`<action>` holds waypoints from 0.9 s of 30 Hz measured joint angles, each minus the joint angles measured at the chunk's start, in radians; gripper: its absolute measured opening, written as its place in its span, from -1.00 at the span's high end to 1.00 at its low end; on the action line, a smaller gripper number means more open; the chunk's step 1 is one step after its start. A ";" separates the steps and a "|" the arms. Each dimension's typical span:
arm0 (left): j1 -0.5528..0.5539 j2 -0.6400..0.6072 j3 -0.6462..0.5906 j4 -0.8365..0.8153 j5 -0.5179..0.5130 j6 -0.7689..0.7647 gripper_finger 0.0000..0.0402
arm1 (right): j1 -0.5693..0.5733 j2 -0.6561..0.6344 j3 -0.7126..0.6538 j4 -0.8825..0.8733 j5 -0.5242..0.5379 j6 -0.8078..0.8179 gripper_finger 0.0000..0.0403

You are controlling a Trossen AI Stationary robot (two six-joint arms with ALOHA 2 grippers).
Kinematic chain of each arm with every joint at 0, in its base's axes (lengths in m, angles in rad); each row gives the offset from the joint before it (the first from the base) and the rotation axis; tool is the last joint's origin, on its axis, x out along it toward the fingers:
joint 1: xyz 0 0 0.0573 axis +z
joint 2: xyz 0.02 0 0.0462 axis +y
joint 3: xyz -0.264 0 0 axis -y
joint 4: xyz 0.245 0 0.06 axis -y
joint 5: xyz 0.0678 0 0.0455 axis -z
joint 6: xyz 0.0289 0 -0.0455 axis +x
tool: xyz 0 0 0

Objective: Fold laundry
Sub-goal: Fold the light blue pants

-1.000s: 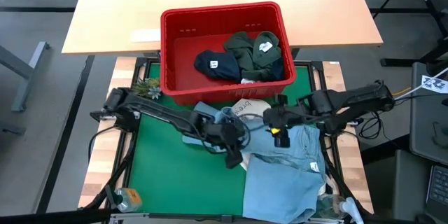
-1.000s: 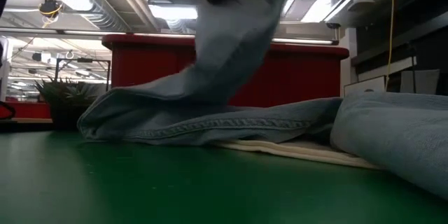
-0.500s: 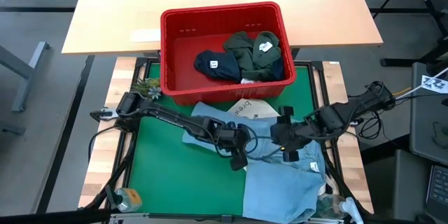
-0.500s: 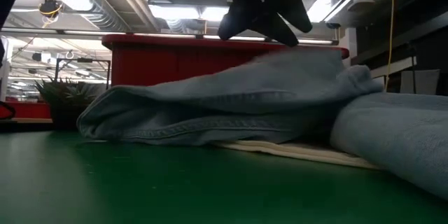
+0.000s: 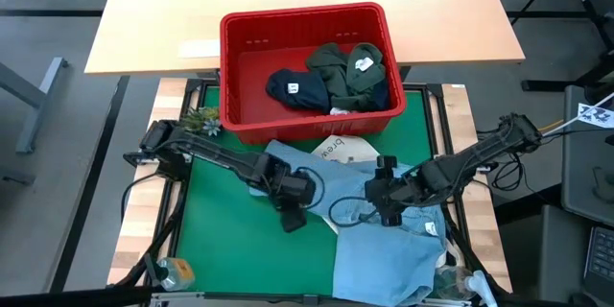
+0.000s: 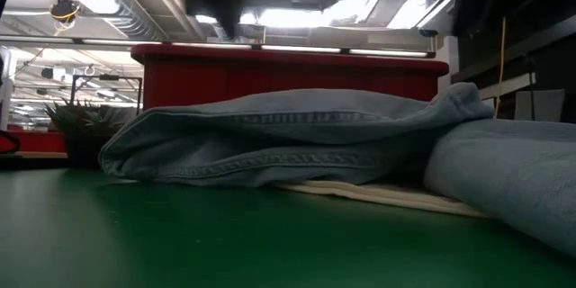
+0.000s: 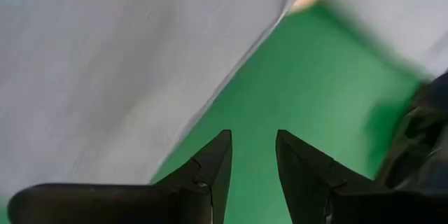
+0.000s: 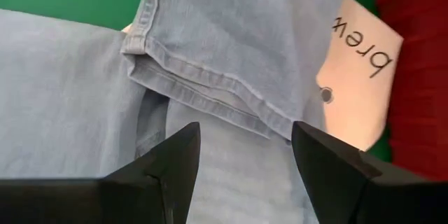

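High view: light blue denim (image 5: 384, 249) lies over the right half of the green mat (image 5: 230, 249), with a cream piece printed "brew" (image 5: 336, 148) poking out from under it just below the red basket (image 5: 249, 48). In the basket: a navy garment (image 5: 295, 88) and olive garments (image 5: 350, 72). Left gripper (image 5: 293, 219) sits over the mat at the denim's left edge; right gripper (image 5: 376, 209) over the denim mid-fold. A small plant (image 5: 203, 118) sits by the basket's left corner.

Low view: the denim (image 6: 297, 139) heaps on the mat, cream layer (image 6: 360, 191) beneath it (only here is the stacking plain). Basket wall (image 6: 288, 76) behind; ceiling lights and ducts of a big room beyond.

Left wrist view: fingers (image 7: 213, 164) apart, nothing between them, green mat (image 7: 308, 91) ahead and pale cloth (image 7: 105, 63) beside.

Right wrist view: fingers (image 8: 171, 161) wide apart, empty, above a denim hem (image 8: 210, 91); the "brew" print (image 8: 364, 49) and basket edge (image 8: 420, 63) show beyond.
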 joint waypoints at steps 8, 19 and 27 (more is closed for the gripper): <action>-0.157 0.012 -0.025 -0.270 -0.264 -0.196 0.47 | 0.000 0.000 -0.128 0.217 0.076 0.000 -0.12; -0.262 0.014 -0.253 -0.140 -0.352 -0.318 0.47 | -0.022 0.001 -0.179 0.321 0.098 0.000 -0.12; -0.259 0.014 -0.413 -0.080 -0.457 -0.475 0.47 | -0.080 0.012 -0.179 0.322 0.097 0.000 -0.12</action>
